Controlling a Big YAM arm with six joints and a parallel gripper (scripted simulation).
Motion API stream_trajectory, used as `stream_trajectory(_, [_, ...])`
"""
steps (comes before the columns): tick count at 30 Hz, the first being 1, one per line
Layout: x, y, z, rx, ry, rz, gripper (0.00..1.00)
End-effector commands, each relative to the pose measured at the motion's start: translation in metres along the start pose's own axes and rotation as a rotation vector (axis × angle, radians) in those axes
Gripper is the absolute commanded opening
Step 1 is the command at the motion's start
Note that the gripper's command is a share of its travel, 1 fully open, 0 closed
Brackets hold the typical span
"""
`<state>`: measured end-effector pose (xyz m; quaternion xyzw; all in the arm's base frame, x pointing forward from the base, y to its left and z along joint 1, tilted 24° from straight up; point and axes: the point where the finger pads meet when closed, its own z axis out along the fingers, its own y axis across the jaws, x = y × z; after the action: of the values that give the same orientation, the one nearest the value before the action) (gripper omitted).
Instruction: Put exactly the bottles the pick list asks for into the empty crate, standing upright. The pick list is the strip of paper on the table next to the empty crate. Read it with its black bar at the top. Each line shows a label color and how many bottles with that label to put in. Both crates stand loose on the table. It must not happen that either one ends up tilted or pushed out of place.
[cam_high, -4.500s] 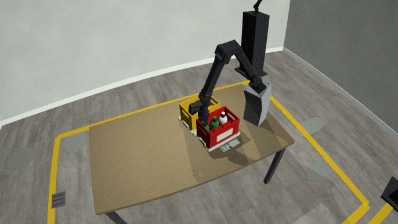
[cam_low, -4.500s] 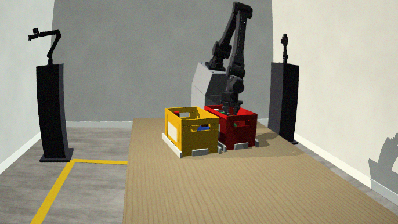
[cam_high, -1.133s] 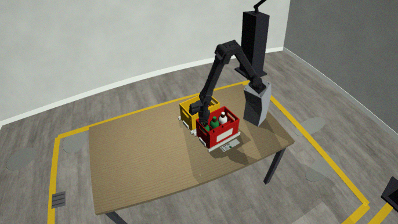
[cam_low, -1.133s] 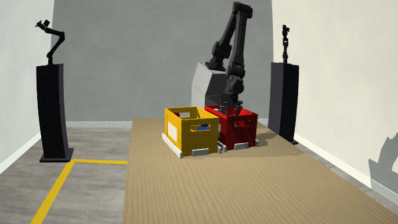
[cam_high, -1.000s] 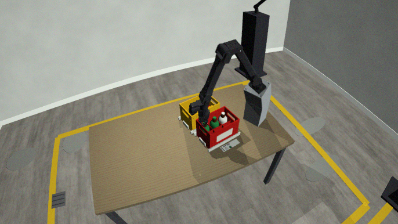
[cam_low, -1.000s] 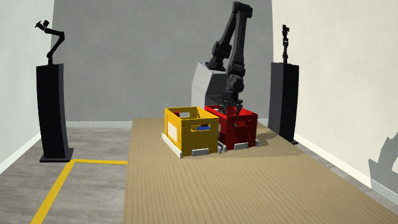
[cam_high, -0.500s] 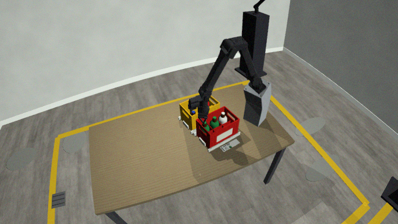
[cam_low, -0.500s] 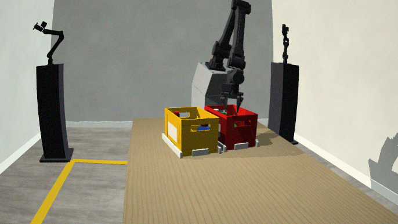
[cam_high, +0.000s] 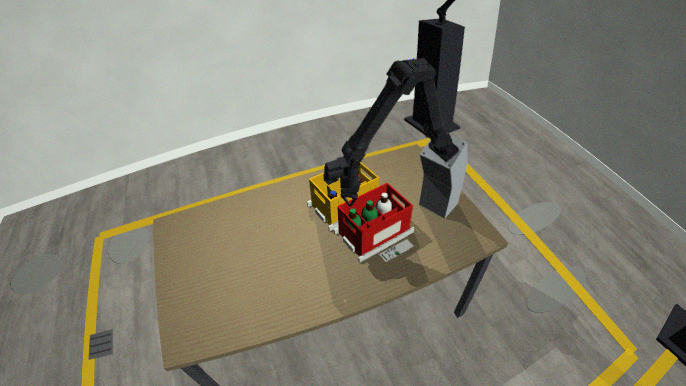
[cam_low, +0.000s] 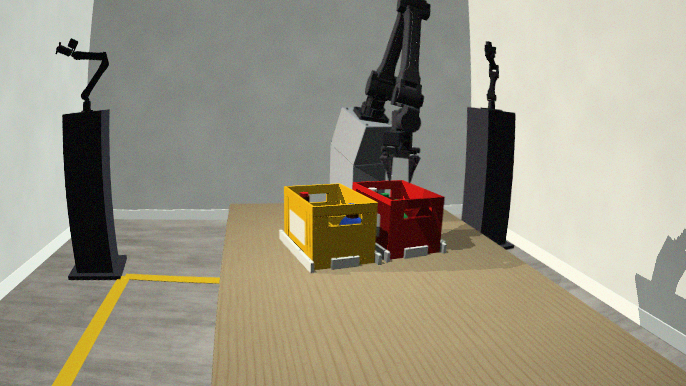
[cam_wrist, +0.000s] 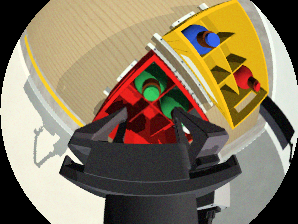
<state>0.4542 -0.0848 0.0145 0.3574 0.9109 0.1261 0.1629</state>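
The red crate (cam_high: 376, 220) holds two green-label bottles (cam_high: 355, 216) (cam_high: 370, 211) and a white bottle (cam_high: 384, 203), all upright. The yellow crate (cam_high: 340, 192) stands right behind it with a blue-capped bottle (cam_wrist: 200, 38) and a red-capped bottle (cam_wrist: 248, 82) inside. The pick list (cam_high: 396, 250) lies on the table in front of the red crate. My gripper (cam_low: 399, 175) hangs just above the red crate's rim, open and empty. In the wrist view my gripper (cam_wrist: 150, 111) is over the two green bottles (cam_wrist: 152, 90), apart from them.
Both crates (cam_low: 330, 222) (cam_low: 407, 215) sit side by side against white stops near the table's far end. The grey robot base (cam_high: 442, 182) stands beside the red crate. Black camera posts stand off the table.
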Motion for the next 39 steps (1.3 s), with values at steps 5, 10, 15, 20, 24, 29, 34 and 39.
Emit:
stream_trajectory(5, [-0.0053,-0.0053,-0.0177,-0.005,-0.017,0.012,0.61])
stream_trajectory(10, [-0.0038,-0.0067,-0.0156,-0.003,-0.013,0.012,0.61])
stream_trajectory(15, [-0.0055,-0.0054,-0.0176,-0.007,-0.021,0.01,0.61])
stream_trajectory(20, [-0.0053,-0.0056,-0.0175,-0.009,-0.024,0.01,0.61])
stream_trajectory(24, [-0.0055,-0.0056,-0.0175,-0.01,-0.025,0.009,0.61])
stream_trajectory(29, [-0.0089,-0.0034,-0.0189,-0.013,-0.031,0.008,0.61])
stream_trajectory(34, [-0.0076,-0.0043,-0.0186,-0.012,-0.029,0.008,0.61])
stream_trajectory(39, [-0.0063,-0.0052,-0.0183,-0.011,-0.027,0.009,0.61])
